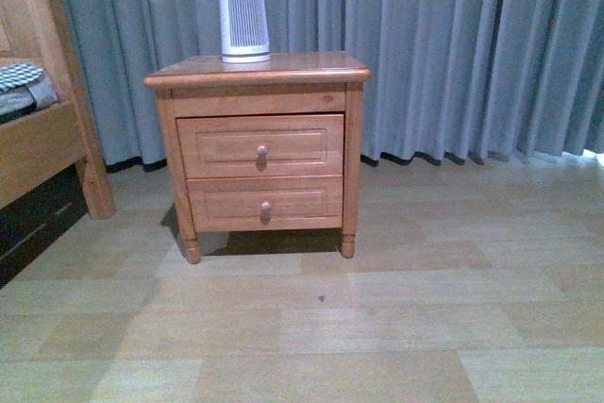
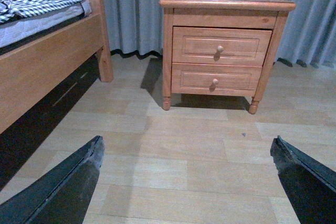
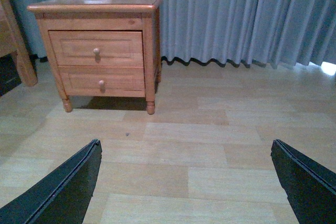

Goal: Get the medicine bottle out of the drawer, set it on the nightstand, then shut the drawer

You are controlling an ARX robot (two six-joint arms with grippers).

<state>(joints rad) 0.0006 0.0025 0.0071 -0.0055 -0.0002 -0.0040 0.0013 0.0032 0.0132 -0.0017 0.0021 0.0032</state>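
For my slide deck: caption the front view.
Closed two-drawer nightstand with white ribbed appliance on top, beside bed frame, before blue-gray curtains.

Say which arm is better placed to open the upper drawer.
Likely left: in the front view the knob of the drawer sits left of centre; left gripper and right gripper are open.

Nightstand [image 1: 302,65]: reddish-brown wood, faint grain.
Drawer [image 1: 297,145]: same reddish-brown, with a matching knob.
Appliance [image 1: 244,22]: white with grey vertical ribs.
Curtain [image 1: 453,44]: plain grey-blue.
Floor [image 1: 377,327]: pale tan wood-grain planks.
Bed frame [image 1: 38,143]: orange-brown wood.
Bedding [image 2: 42,1]: dark-and-white check.
Left gripper [image 2: 186,142]: black.
Right gripper [image 3: 185,144]: black.
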